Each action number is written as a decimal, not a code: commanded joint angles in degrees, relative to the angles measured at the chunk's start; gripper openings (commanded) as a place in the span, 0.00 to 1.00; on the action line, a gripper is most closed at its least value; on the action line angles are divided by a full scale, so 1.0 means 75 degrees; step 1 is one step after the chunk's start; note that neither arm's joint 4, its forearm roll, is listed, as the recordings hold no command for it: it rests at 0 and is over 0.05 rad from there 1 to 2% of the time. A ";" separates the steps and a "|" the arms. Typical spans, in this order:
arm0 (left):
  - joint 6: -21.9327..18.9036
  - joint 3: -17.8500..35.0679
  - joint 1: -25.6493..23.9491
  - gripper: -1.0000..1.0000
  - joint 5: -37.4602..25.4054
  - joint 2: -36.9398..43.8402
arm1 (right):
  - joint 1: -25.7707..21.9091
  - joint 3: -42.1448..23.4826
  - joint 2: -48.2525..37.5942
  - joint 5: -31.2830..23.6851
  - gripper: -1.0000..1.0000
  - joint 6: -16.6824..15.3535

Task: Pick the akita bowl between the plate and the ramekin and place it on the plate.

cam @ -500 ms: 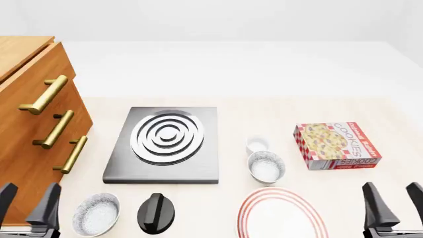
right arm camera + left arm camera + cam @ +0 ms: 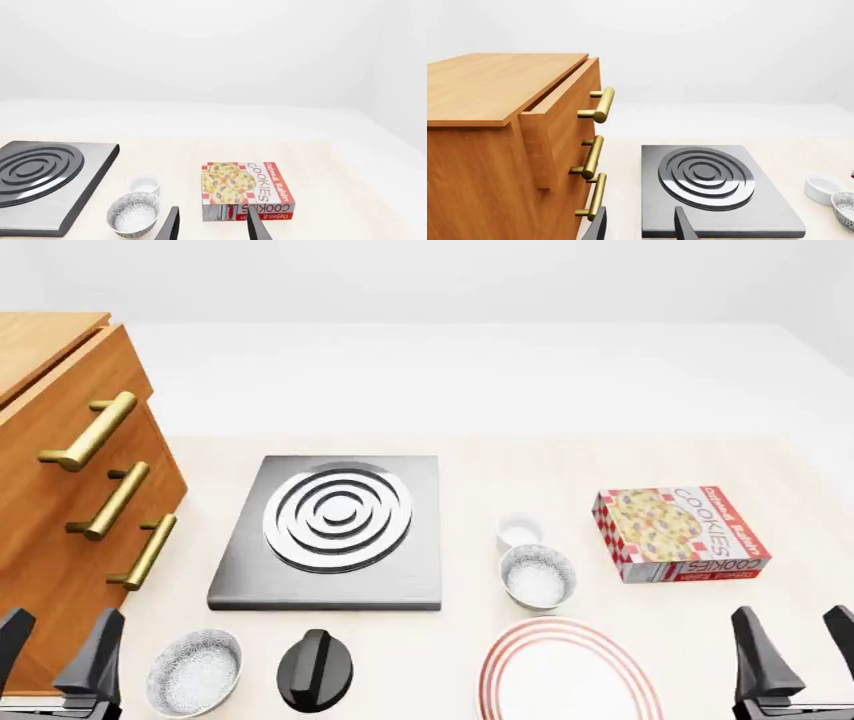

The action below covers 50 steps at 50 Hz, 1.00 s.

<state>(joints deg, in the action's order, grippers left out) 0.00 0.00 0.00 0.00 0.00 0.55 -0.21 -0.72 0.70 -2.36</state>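
The akita bowl [image 2: 538, 576] sits between the ramekin [image 2: 521, 531] and the plate [image 2: 571, 672], near the worktop's [image 2: 561, 465] middle. My 2 claws, left claw [image 2: 54, 655] and right claw [image 2: 797, 650], are open and hold nothing.

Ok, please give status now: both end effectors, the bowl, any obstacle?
Left end effector open, right end effector open, both empty. Speckled grey akita bowl sits between red-ringed white plate and small white ramekin. Nothing blocking.
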 commanded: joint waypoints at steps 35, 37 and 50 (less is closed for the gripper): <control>0.0000 0.0000 0.0000 1.00 0.0000 0.0000 | -0.0880 -0.7078 -0.2107 -0.3477 1.00 -0.0378; 0.0000 0.0000 0.0000 1.00 0.0000 0.0000 | -0.1002 -0.7553 -0.2407 -0.3692 1.00 -0.0385; 0.0000 0.0000 0.0000 1.00 0.0000 0.0000 | -0.1325 -1.0108 -0.4273 -0.5062 1.00 -0.0540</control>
<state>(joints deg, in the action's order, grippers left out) 0.00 0.00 0.00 0.00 0.00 -7.87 -62.48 -24.10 -30.37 -5.26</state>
